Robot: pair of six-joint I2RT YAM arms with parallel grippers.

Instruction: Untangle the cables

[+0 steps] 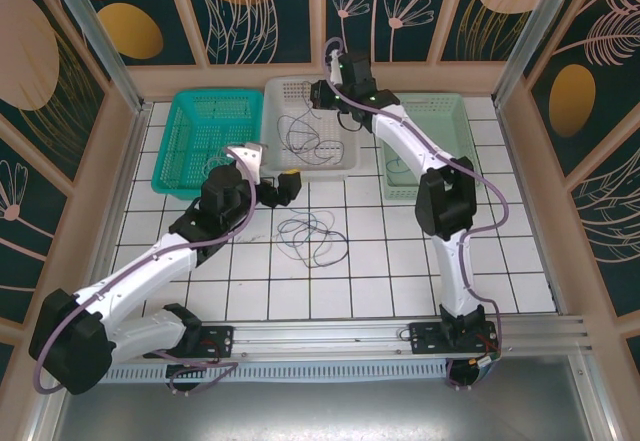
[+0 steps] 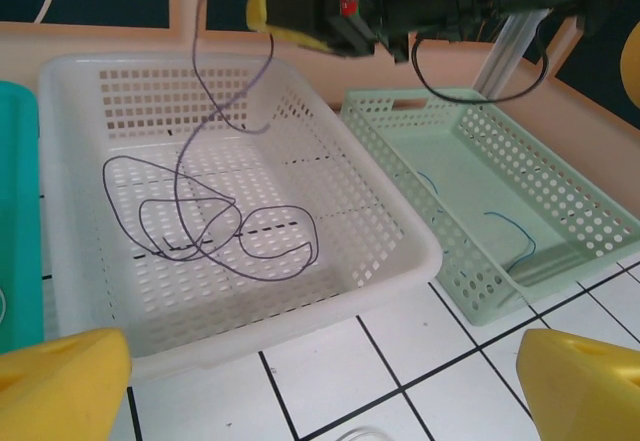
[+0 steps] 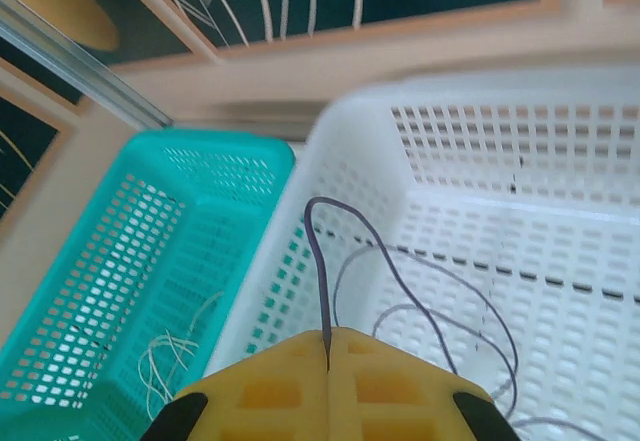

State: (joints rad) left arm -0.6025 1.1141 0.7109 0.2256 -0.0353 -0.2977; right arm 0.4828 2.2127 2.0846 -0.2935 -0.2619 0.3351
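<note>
A white-tiled counter [image 1: 400, 271] sits inside walls of dark floral panels, with three baskets along its 12 o'clock edge: teal basket [image 3: 150, 261] toward 11, white basket [image 2: 420, 261] in the middle, pale green basket [image 2: 560, 181] toward 1. The right tool [image 3: 328, 346] hangs over the white basket, clenched on one purple cable [image 2: 205, 211] whose upper end rises to the jaws while its loops lie on the basket floor. This looks like the drop-off of a freed strand, so the next move calls for letting go and pulling clear without dragging the loops back over the rim. The left tool [image 2: 320, 391] is released, fingers spread wide, waiting on the 6 o'clock side of the white basket. Toward 6 o'clock from it, mid-counter, lies the remaining tangle [image 1: 312, 236] of dark and pale loops. A whitish wire [image 3: 170, 361] rests in the teal basket and a blue wire [image 2: 515, 241] in the green one. The left arm, stretched across the counter, may crowd a reach for the tangle.
</note>
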